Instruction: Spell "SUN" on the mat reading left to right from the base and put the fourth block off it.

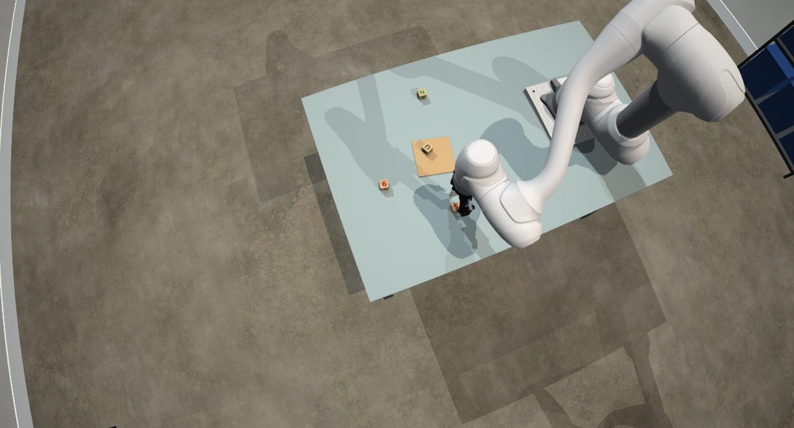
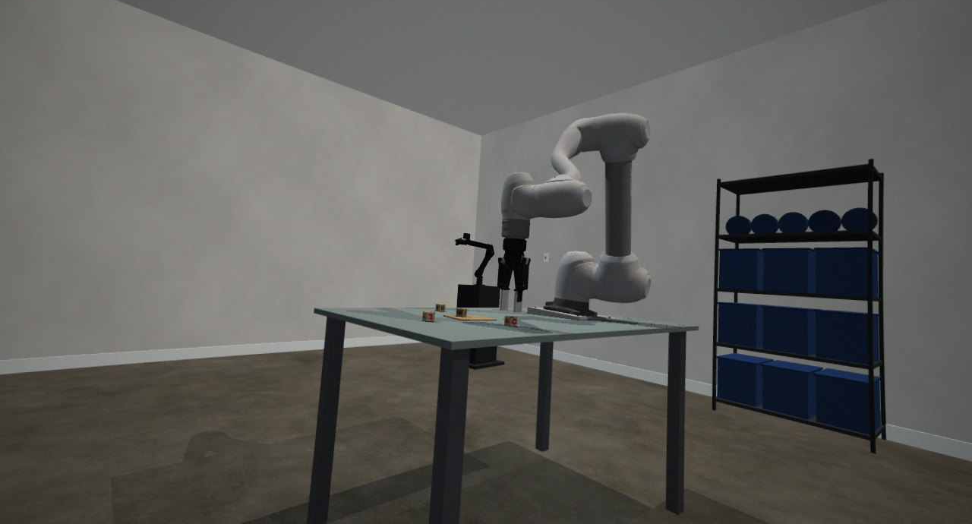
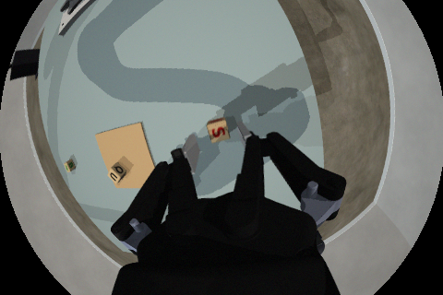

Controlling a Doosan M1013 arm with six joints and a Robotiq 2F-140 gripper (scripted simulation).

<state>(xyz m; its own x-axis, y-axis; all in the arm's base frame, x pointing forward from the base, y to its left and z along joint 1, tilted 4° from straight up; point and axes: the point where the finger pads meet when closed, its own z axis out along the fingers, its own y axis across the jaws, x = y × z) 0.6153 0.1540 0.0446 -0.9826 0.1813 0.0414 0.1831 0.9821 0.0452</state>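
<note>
My gripper (image 1: 460, 200) (image 2: 512, 304) (image 3: 217, 136) is open and points down. Its fingertips stand apart above the red S block (image 1: 455, 206) (image 2: 511, 321) (image 3: 218, 130), which rests on the table off the mat; in the top view a finger partly hides it. The dark U block (image 1: 427, 147) (image 2: 462, 312) (image 3: 117, 172) sits on the tan mat (image 1: 442, 166) (image 2: 484, 318) (image 3: 129, 144), turned askew to its edges. The green N block (image 1: 422, 93) (image 2: 440, 307) (image 3: 69, 165) and the block with a red 6 (image 1: 384, 184) (image 2: 428, 316) lie off the mat.
The pale table (image 1: 399, 253) (image 2: 401, 325) (image 3: 185, 32) carries the robot's base plate (image 1: 534, 98) (image 3: 69, 20) at one end. The S block lies between the mat and a long table edge. A dark small arm (image 2: 484, 256) on a stand shows behind the table.
</note>
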